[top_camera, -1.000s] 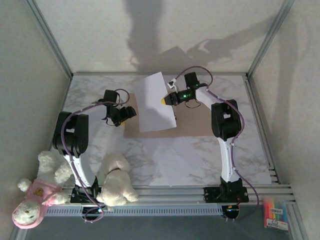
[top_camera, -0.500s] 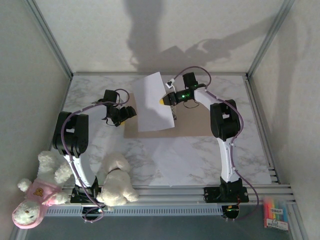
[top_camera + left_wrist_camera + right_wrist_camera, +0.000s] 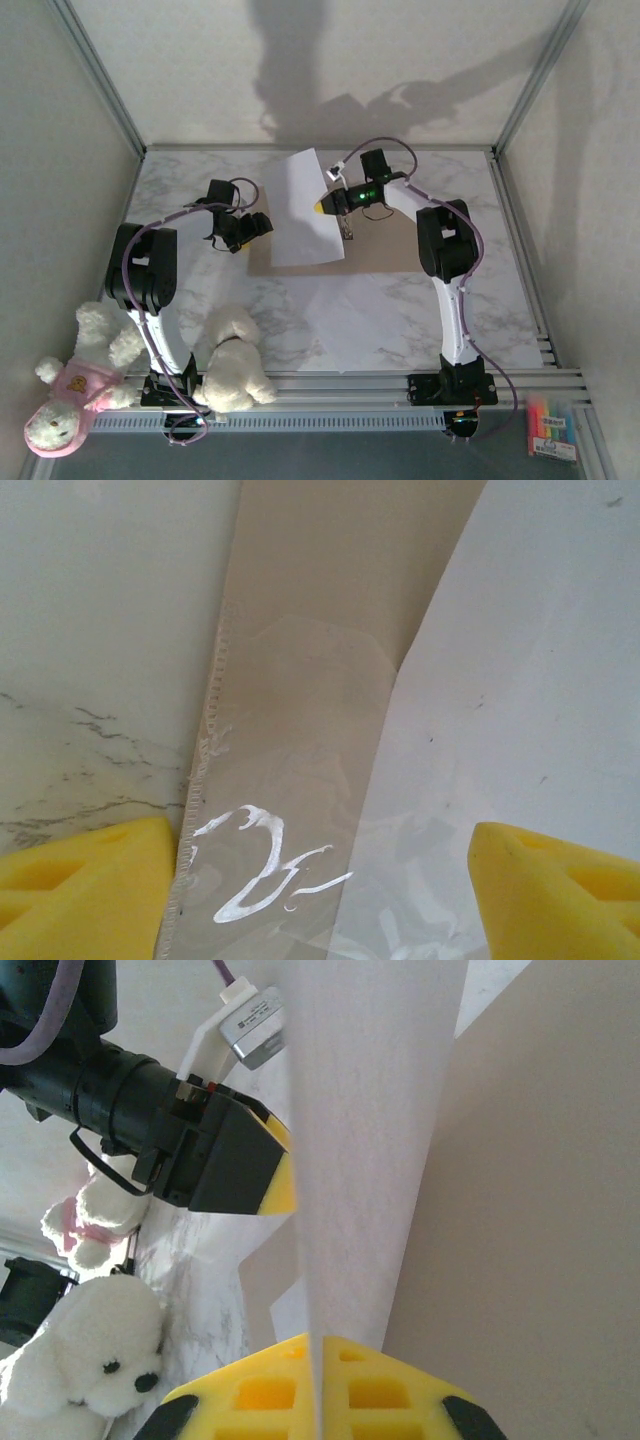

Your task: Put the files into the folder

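Note:
The tan folder (image 3: 390, 250) lies open and flat on the marble table. My right gripper (image 3: 322, 206) is shut on the edge of a white file sheet (image 3: 305, 215), holding it tilted above the folder's left half. In the right wrist view the sheet (image 3: 370, 1110) rises edge-on from the closed yellow fingers (image 3: 322, 1380), with the folder (image 3: 540, 1210) to its right. My left gripper (image 3: 258, 226) hovers open at the folder's left edge. In its wrist view its jaws (image 3: 320, 890) straddle the folder (image 3: 320, 630), a clear pocket on it and the sheet (image 3: 520, 680).
Another white sheet (image 3: 365, 320) lies flat on the table in front of the folder. Two plush toys (image 3: 235, 365) (image 3: 75, 385) sit by the left arm's base. A pack of markers (image 3: 552, 425) lies off the table at the near right.
My right gripper has shifted slightly left and nearer with the sheet, which now lies further over the folder's left half. The left arm has not moved.

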